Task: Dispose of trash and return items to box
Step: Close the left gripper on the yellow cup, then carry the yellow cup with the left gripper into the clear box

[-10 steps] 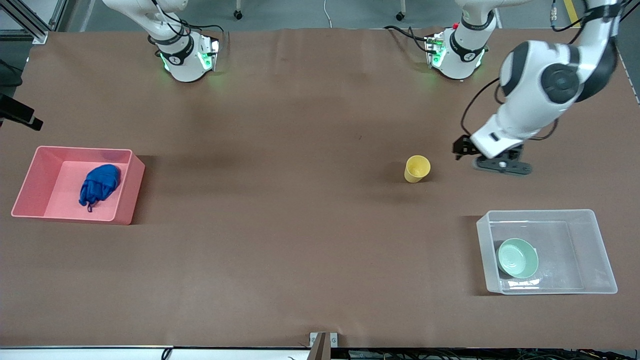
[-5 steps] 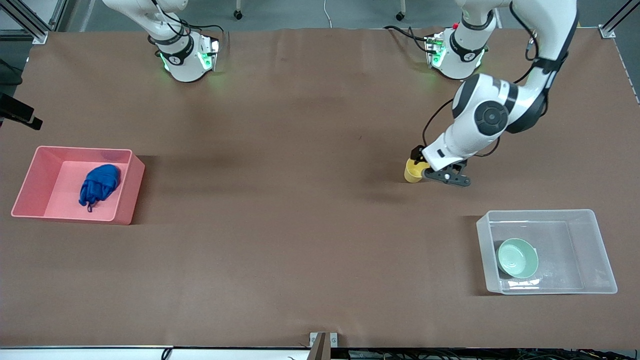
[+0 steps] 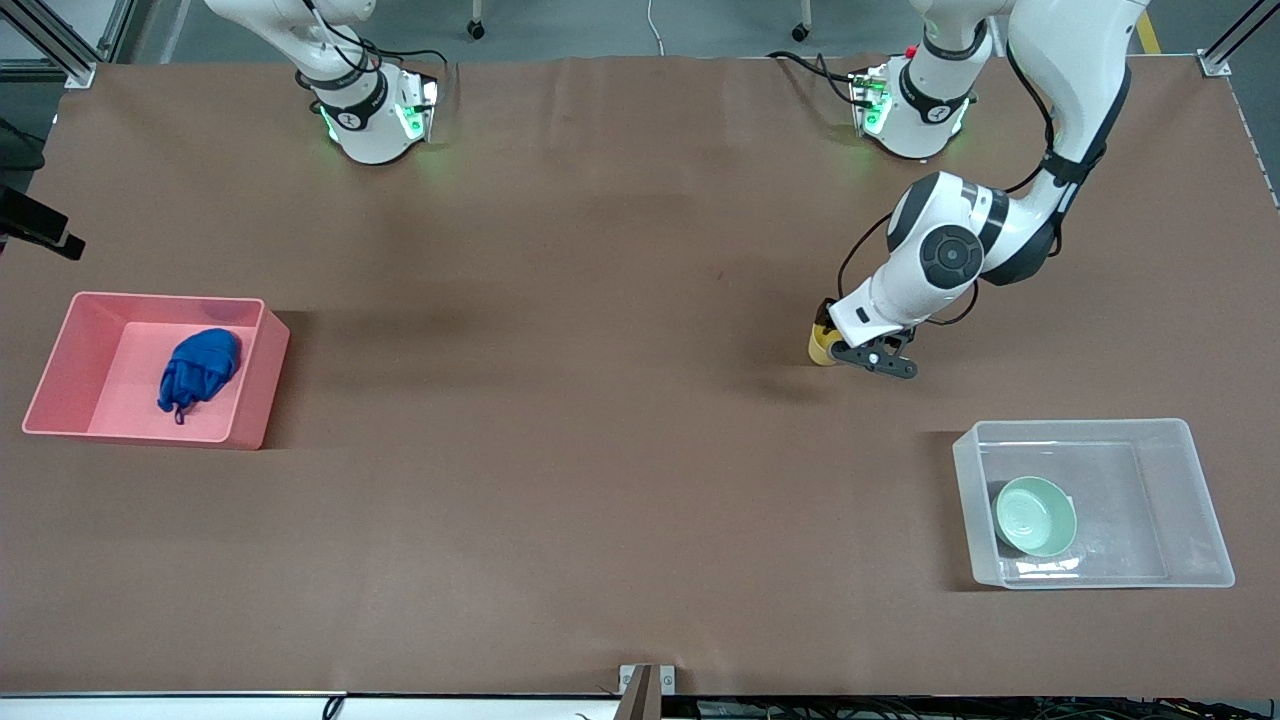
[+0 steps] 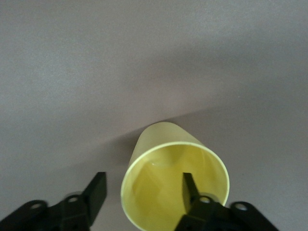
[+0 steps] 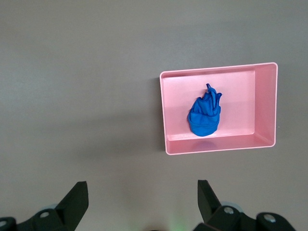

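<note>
The left pincer [image 4: 144, 192] straddles the yellow cup's [image 4: 174, 185] rim on the bench [image 3: 600, 450], fingers apart, one inside, one outside, while the right pincer [image 5: 139, 202] waits spread above the pink bin [image 5: 267, 108] holding the blue trash [image 5: 204, 115], the mint bowl [image 3: 1035, 515] in the clear box [image 3: 1205, 520].

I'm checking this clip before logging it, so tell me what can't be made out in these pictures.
- Front view: part of the yellow cup is covered by the left arm's wrist and gripper.
- Left wrist view: the cup's near rim is cut off by the picture's edge, and its base is hidden by its own wall.
- Front view: the right gripper is out of frame except for its fingers at the left edge.
</note>
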Tool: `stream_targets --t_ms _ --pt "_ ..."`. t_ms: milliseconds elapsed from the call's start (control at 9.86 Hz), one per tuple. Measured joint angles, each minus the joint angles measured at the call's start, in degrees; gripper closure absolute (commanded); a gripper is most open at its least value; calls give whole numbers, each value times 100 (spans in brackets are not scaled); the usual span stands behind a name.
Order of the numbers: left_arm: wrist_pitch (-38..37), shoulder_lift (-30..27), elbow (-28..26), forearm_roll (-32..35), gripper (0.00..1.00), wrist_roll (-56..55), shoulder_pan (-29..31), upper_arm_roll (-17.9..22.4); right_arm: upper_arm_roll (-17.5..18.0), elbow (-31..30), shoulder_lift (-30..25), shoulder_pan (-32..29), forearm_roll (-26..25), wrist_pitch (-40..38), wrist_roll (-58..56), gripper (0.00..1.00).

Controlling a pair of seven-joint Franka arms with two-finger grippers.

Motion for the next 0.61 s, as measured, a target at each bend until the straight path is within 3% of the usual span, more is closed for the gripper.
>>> stream_targets --t_ms 609 --pt "449 57 194 15 100 -56 185 3 -1 0 0 0 0 -2 0 0"
